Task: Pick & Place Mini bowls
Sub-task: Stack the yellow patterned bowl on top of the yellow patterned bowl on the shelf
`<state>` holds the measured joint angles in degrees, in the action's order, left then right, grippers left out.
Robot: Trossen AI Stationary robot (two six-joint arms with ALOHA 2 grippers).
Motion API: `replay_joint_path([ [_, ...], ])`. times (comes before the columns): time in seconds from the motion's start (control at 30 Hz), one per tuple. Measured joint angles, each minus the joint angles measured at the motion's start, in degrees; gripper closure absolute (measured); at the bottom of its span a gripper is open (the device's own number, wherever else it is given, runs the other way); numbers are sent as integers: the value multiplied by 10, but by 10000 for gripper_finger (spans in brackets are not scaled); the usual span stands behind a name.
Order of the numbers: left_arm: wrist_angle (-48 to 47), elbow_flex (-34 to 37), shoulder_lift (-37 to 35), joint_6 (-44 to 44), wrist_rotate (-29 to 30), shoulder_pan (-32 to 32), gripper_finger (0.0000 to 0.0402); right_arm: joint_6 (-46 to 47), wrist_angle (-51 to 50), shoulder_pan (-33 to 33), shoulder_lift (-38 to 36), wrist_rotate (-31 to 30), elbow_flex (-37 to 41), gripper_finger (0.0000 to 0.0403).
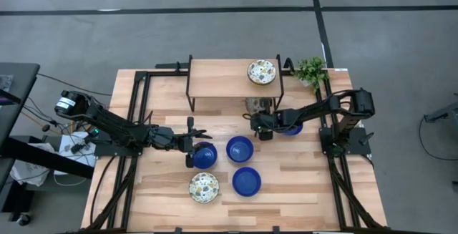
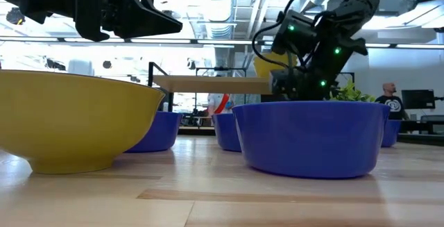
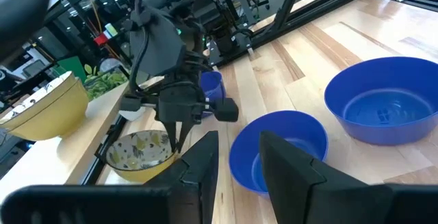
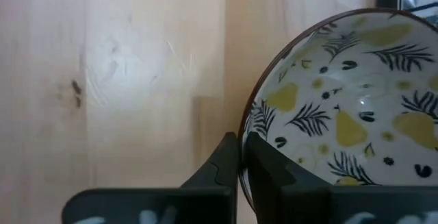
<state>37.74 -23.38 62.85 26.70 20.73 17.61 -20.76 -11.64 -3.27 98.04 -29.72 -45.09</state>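
Observation:
My right gripper [image 1: 260, 125] reaches under the front of the wooden shelf [image 1: 232, 84] and is shut on a white, leaf-patterned mini bowl [image 4: 342, 107] with a yellow outside [image 3: 140, 152]. My left gripper [image 1: 193, 139] hangs open above the table [image 2: 163, 22], over the far edge of a blue bowl [image 1: 205, 155]. Another blue bowl [image 3: 277, 148] shows just past its fingers. A second patterned bowl [image 1: 262, 71] stands on the shelf top, and a third [image 1: 204, 187] on the table near the front edge. My right gripper pinches the patterned bowl's rim [image 4: 241, 145] between its two fingers, one finger inside the bowl [image 4: 270, 166] and one outside [image 4: 220, 162]. The fingers point down from above [image 3: 179, 131]. The bowl sits level; whether its base is off the table I cannot tell.
Two more blue bowls [image 1: 240, 149] [image 1: 246, 181] stand mid-table, and one [image 1: 292, 128] is half hidden beneath my right arm. The shelf's black frame legs [image 1: 189, 94] flank the held bowl. A small green plant [image 1: 311, 69] stands at the far right corner.

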Motion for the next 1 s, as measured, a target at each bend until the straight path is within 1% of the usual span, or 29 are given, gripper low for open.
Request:
replay_joint_path([
  [0.23, 0, 0, 0, 0, 0, 0, 295, 28, -78, 20, -14, 9, -33, 402],
  [0.53, 0, 0, 0, 0, 0, 0, 295, 72, -157, 58, -37, 25, -49, 403],
  [0.77, 0, 0, 0, -1, 0, 0, 295, 95, -189, 85, -65, 43, -52, 402],
  [1.0, 0, 0, 0, -1, 0, 0, 295, 104, -208, 110, -102, 34, -52, 402],
])
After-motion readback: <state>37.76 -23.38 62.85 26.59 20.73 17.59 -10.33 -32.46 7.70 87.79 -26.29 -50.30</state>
